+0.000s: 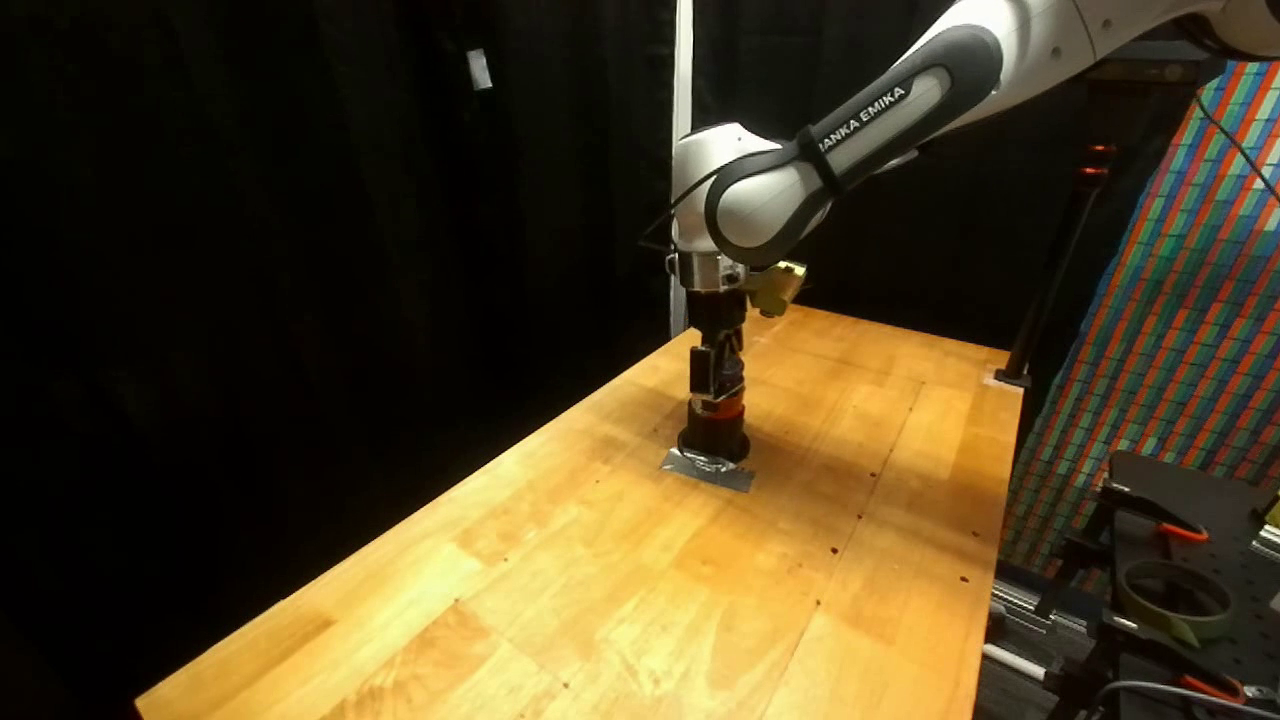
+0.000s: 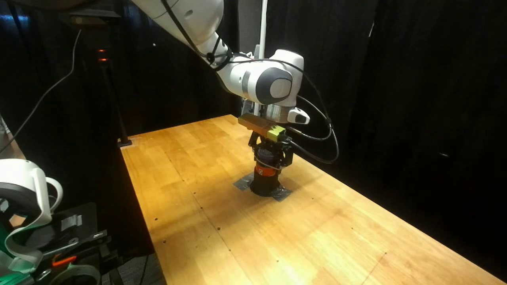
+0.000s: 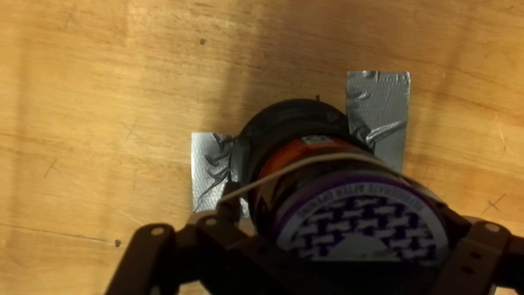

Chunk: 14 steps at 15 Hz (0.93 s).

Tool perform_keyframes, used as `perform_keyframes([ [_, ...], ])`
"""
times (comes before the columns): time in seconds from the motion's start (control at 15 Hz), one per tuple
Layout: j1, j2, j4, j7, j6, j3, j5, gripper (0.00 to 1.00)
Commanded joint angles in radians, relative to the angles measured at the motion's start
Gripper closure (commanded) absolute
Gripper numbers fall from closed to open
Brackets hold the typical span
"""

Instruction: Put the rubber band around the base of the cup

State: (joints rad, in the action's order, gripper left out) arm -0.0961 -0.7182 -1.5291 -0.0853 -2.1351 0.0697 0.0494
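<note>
Directly under the palm of the pincer (image 3: 329,198), lidded jar (image 2: 264,171): evidently the task's cup, dark with an orange-red stripe, standing upright, its top between the pincer's two fingers (image 1: 703,371).
Purple-patterned lid (image 3: 364,217): the jar part nearest the palm; presumably a reason the loop must be held so wide.
Rubber band (image 3: 335,156): stretched from finger to finger, crossing the jar's side between stripe and lid; the run farther under the palm is hidden, so a full loop round the jar cannot be confirmed.
Spread pincer: its fingers stand apart on either side of the jar, most likely to hold the band wide rather than to clamp the jar; whether a tip grazes the jar I cannot tell.
Black flared base (image 2: 264,187): lower than the fingers, under the jar and, I judge, the band's goal, so the pincer would need to descend before letting the band slip off.
Silver duct tape (image 3: 380,108): strips outside the fingers, lapping the base and stuck to the wood; probably there so that a tugging band cannot shift the jar.
Wooden tabletop (image 1: 640,590): beneath the pincer, carrying base and tape.
Panda arm (image 1: 890,110): above the pincer, which points straight down in both exterior views, likely to bring the loop over the jar.
</note>
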Motion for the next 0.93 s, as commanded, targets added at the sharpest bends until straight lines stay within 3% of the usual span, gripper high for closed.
perform_keyframes([
  [0.0, 0.033, 0.050, -0.079, -0.036, 0.089, 0.006, -0.019, 0.00],
  [0.2, 0.063, 0.091, -0.146, -0.081, 0.114, 0.015, -0.044, 0.00],
  [0.33, 0.079, 0.122, -0.210, -0.108, 0.072, 0.013, -0.052, 0.00],
  [0.4, 0.086, 0.147, -0.259, -0.120, 0.017, 0.013, -0.054, 0.25],
  [0.53, 0.094, 0.194, -0.362, -0.123, -0.122, 0.008, -0.053, 0.34],
  [0.87, 0.124, 0.296, -0.604, -0.135, -0.484, 0.019, -0.073, 0.73],
])
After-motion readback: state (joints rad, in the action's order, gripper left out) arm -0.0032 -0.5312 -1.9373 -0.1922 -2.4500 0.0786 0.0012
